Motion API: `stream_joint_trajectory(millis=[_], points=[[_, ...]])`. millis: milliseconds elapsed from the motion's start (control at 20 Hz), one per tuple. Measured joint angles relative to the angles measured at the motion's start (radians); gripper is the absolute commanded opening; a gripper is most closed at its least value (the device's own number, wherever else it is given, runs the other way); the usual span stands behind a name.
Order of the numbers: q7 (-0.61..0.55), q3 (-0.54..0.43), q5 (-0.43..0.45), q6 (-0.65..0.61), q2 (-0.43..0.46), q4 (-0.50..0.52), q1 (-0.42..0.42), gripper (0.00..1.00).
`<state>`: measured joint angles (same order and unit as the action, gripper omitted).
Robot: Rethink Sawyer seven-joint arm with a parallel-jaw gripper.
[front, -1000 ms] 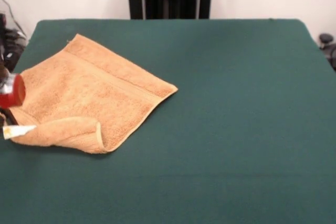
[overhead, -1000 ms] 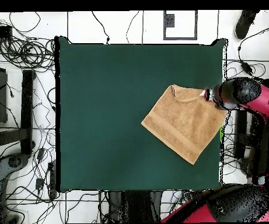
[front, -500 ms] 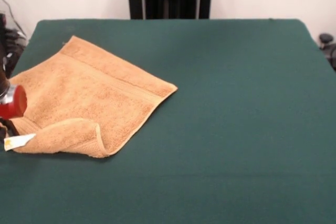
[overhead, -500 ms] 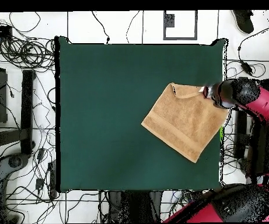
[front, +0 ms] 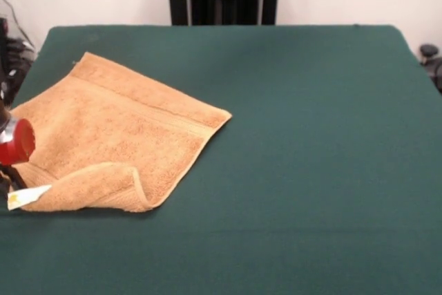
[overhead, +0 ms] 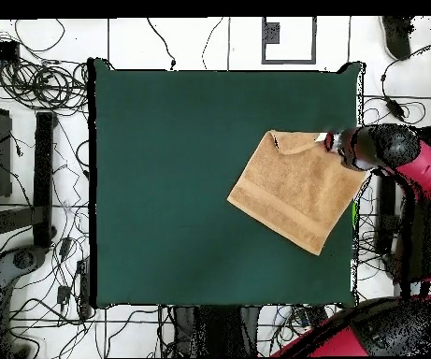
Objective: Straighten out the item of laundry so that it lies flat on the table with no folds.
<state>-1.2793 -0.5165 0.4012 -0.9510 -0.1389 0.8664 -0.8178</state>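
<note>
Now you are looking at the towel [front: 114, 139] lying near one side edge of the table [front: 311, 143], spread mostly flat but with the corner closest to the gripper [front: 8, 170] curling over into a fold. That folded corner is carrying the small white tag [front: 27, 197], which is poking out right at the gripper. From above, the gripper [overhead: 336, 145] is sitting at the table's edge, touching the towel [overhead: 295, 190] at that same corner, with the red arm [overhead: 424, 168] reaching in from beyond the table [overhead: 181, 187]. The jaws are pinching the cloth.
</note>
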Motion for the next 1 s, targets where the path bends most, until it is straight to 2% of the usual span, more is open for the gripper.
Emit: stream_joint_trajectory(millis=[400, 1000], points=[[0.0, -0.074, -0.038, 0.07, 0.036, 0.0, -0.017, 0.0], [0.0, -0.247, -0.112, 0.222, 0.134, 0.014, -0.056, 0.0]])
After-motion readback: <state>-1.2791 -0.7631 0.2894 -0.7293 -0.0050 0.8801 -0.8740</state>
